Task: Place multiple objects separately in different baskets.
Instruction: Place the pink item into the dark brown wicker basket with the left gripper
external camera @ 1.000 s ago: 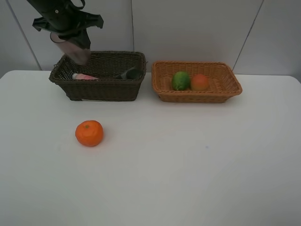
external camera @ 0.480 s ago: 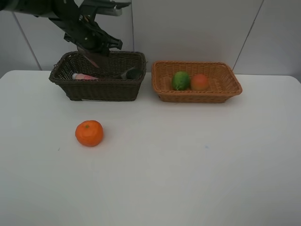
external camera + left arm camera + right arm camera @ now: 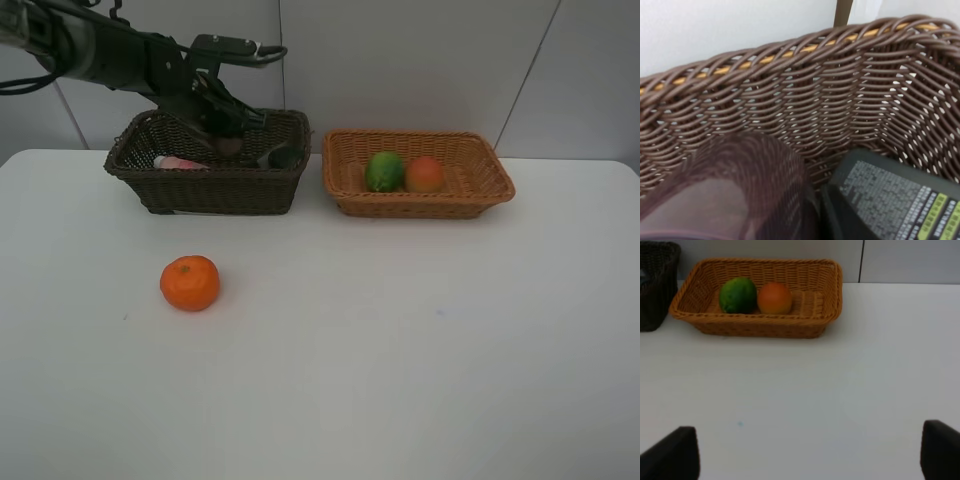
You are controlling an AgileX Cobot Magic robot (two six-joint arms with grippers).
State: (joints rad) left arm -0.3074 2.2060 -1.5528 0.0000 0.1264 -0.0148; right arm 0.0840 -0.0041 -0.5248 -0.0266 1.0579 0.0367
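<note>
Standing on the white desk point(image 3: 400, 350), the dark brown basket point(image 3: 215, 192) has the left gripper point(image 3: 224, 138) down inside it, clamped on the purplish cup point(image 3: 735, 185) beside the black bottle point(image 3: 890, 200). Letting go looks like the next move. The tangerine point(image 3: 190, 283) lies out on the desk, not yet basketed. The right gripper point(image 3: 810, 452) hangs wide open, empty.

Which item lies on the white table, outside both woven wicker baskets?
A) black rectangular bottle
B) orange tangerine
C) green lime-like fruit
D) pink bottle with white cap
B: the orange tangerine rests on the white table in front of the dark brown woven wicker basket, inside neither basket.
</note>
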